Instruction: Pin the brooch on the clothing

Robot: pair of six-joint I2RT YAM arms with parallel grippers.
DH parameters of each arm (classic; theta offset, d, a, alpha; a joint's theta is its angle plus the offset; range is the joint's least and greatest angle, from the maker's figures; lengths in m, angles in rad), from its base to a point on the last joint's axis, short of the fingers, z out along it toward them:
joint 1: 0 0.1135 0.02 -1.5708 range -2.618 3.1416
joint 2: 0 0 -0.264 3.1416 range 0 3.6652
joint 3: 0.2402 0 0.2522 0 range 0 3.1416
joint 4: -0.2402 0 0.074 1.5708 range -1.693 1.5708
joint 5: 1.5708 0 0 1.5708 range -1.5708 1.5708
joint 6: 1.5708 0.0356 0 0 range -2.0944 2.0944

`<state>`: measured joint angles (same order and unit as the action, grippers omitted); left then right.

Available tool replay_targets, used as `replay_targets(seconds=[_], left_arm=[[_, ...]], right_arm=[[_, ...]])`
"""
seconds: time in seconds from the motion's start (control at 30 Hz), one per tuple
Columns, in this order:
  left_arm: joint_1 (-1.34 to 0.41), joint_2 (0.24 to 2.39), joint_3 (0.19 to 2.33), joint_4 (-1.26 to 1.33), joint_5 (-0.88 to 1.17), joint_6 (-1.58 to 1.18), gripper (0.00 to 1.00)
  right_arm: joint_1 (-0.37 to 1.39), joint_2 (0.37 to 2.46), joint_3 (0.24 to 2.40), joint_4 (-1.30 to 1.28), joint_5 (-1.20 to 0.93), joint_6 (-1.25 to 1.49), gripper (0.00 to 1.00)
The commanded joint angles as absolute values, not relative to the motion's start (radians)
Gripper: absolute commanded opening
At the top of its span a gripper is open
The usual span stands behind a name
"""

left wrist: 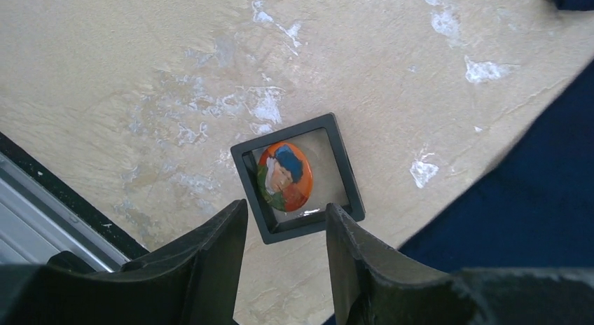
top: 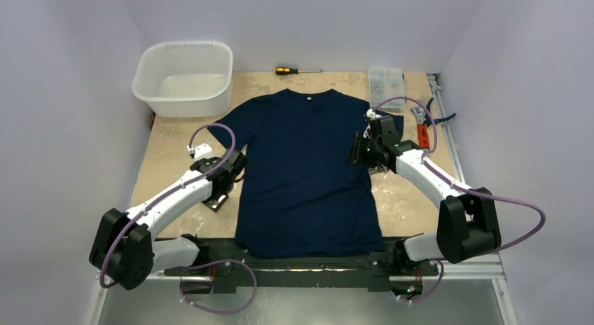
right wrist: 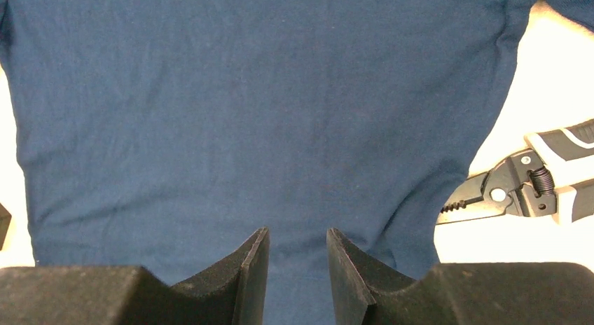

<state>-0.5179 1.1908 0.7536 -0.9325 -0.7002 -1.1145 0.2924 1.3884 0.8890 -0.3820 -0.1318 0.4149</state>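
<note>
The brooch is a small round orange badge with a painted figure. It lies in a small square black tray on the table, just left of the shirt's hem side. My left gripper is open and empty, its jaws hovering just short of the tray's near edge; it also shows in the top view. The navy T-shirt lies flat in the middle, collar at the far side. My right gripper is open and empty, low over the shirt's right side, also visible from above.
A white plastic tub stands at the back left. A screwdriver and a clear parts box lie at the back. Pliers lie right of the shirt's sleeve, close to my right arm.
</note>
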Motion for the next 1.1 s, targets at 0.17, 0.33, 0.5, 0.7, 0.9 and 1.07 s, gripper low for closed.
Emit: replay_targets(seconds=[0.17, 0.33, 0.5, 0.7, 0.9, 1.07], left_arm=[[-0.439, 1.273, 0.723, -0.83, -0.695, -1.029, 0.42], [-0.407, 1.311, 0.725, -0.797, -0.653, -0.988, 0.42], [-0.402, 1.328, 0.727, -0.772, -0.625, -0.955, 0.41], [-0.4, 1.343, 0.724, -0.759, -0.606, -0.938, 0.44], [-0.4, 1.352, 0.721, -0.775, -0.607, -0.955, 0.41], [-0.402, 1.366, 0.725, -0.792, -0.615, -0.974, 0.33]], right_arm=[[0.294, 1.351, 0.872, -0.383, -0.16, 0.379, 0.39], [0.294, 1.337, 0.865, -0.388, -0.158, 0.377, 0.39], [0.294, 1.33, 0.859, -0.385, -0.158, 0.379, 0.38], [0.294, 1.325, 0.85, -0.382, -0.162, 0.38, 0.38], [0.293, 1.319, 0.851, -0.388, -0.163, 0.373, 0.37], [0.294, 1.316, 0.857, -0.398, -0.157, 0.371, 0.37]])
